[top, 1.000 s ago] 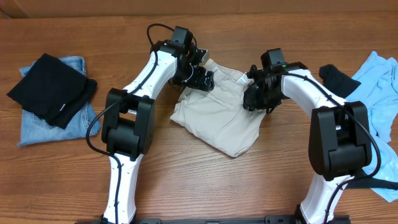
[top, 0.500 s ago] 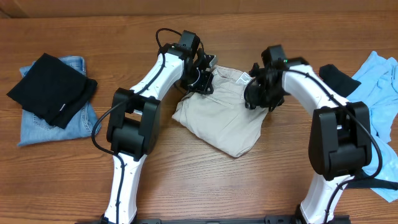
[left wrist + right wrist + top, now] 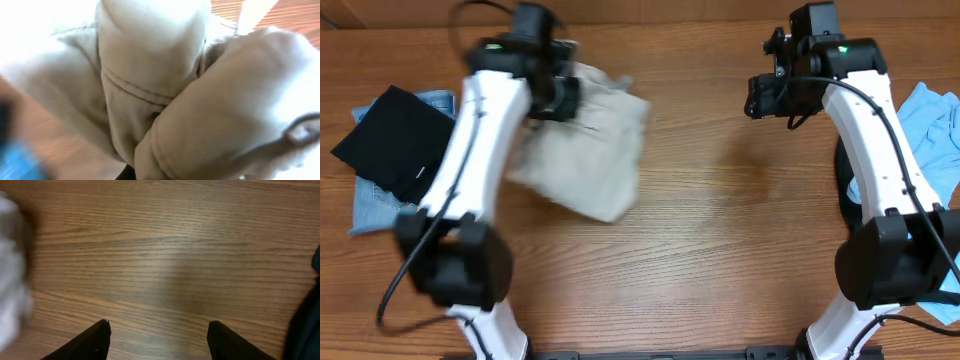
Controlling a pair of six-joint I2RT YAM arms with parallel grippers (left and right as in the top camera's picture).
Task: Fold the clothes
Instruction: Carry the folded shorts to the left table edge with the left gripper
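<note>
Overhead: left gripper (image 3: pixel 558 95) is holding the beige garment (image 3: pixel 590 150) by its upper edge. The garment is hanging down-right of it over the table (image 3: pixel 720 230), at the left-centre, and both are motion-blurred. Left wrist view is showing mostly bunched beige fabric with a seam; the fingers are hidden, so the grip is read from overhead only. Right gripper (image 3: pixel 767 97) is sitting at the far right of the table, well apart from the garment. Right wrist: its fingers (image 3: pixel 97 340) are standing wide apart over bare wood, holding nothing. Black garment (image 3: pixel 395 140) is lying on jeans (image 3: pixel 438 100) at far left. Light blue cloth (image 3: pixel 930 110) is lying at far right.
</note>
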